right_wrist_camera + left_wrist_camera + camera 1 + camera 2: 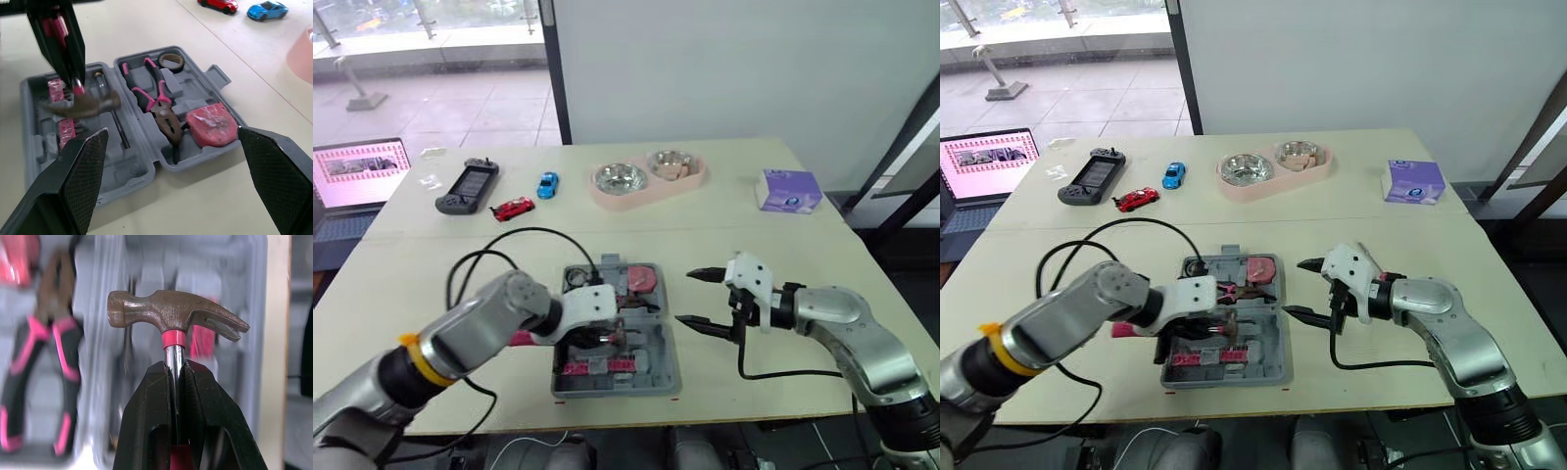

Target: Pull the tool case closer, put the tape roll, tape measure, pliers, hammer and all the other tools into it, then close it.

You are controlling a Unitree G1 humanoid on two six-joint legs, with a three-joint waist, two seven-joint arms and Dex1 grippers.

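Observation:
The grey tool case (663,364) lies open on the table in front of me. My left gripper (178,368) is shut on the hammer (171,313) by its chrome neck, just below the brown head, and holds it over the case's near half. In the far half lie the pink-handled pliers (156,105), the tape roll (171,60) and the red tape measure (211,125). My right gripper (690,297) hovers open just right of the case, holding nothing.
A laptop (357,176) sits at the far left edge. Farther back are a game controller (467,186), a red toy car (512,209), a blue toy car (547,184), a pink double bowl (646,176) and a purple box (788,189). A black cable (509,235) loops left of the case.

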